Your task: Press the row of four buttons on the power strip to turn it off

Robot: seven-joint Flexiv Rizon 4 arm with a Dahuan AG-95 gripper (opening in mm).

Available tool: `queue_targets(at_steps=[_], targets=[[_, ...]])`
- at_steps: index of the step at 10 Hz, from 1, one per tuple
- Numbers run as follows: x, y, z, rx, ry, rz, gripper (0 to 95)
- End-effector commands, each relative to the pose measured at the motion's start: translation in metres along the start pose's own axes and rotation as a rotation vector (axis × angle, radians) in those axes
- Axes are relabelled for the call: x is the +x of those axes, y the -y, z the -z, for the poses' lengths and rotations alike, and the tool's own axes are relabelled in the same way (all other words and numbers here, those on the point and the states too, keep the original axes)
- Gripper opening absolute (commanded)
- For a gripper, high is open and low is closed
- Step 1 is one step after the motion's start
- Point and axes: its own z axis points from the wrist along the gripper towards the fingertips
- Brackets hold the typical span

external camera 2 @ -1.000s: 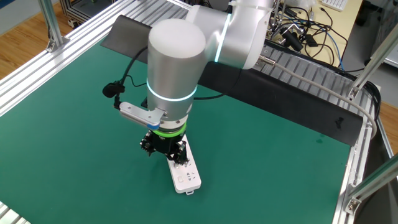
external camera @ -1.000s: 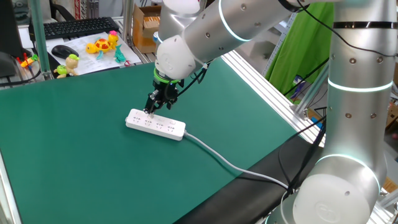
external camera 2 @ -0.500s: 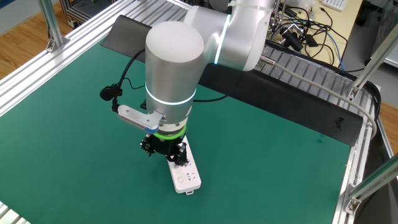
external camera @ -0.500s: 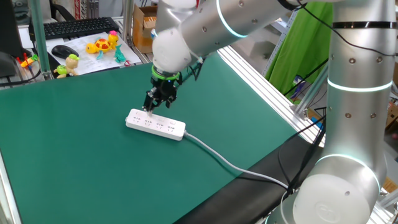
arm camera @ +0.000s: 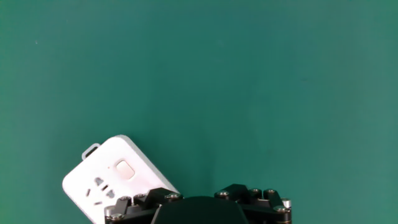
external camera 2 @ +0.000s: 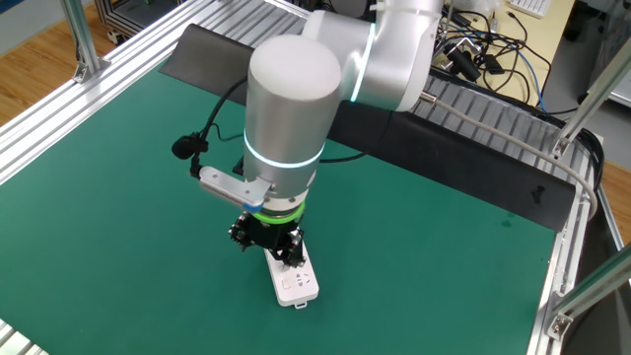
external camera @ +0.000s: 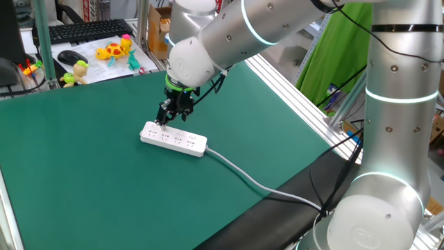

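The white power strip (external camera: 173, 137) lies on the green mat, its grey-white cable (external camera: 257, 182) running off to the right. My gripper (external camera: 166, 119) hangs just over the strip's left end, the end away from the cable. From the other side the gripper (external camera 2: 268, 240) covers most of the power strip (external camera 2: 294, 279). In the hand view the strip's rounded end (arm camera: 115, 177) shows at lower left with one raised white button (arm camera: 125, 168); the other buttons are hidden. The gripper's (arm camera: 199, 205) two finger blocks stand apart, open, holding nothing.
A black keyboard (external camera: 90, 30), a mouse (external camera: 69, 55) and small toys (external camera: 118, 50) lie beyond the mat's far edge. Aluminium rails (external camera 2: 89, 108) frame the mat (external camera 2: 118, 217). A black panel and loose cables (external camera 2: 483, 49) lie at one side.
The gripper has shifted a little along the strip toward its end away from the cable. The strip has not moved.
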Motion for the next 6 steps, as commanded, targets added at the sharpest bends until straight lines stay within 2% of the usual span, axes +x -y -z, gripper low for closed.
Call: queue_targets(at_steps=[1,6], targets=[[-0.0068,-0.0028,-0.0023,0.001,-0.001,-0.004,76.0],[-0.0113,-0.0076,-0.0048,0.001,0.000,-0.015,76.0]])
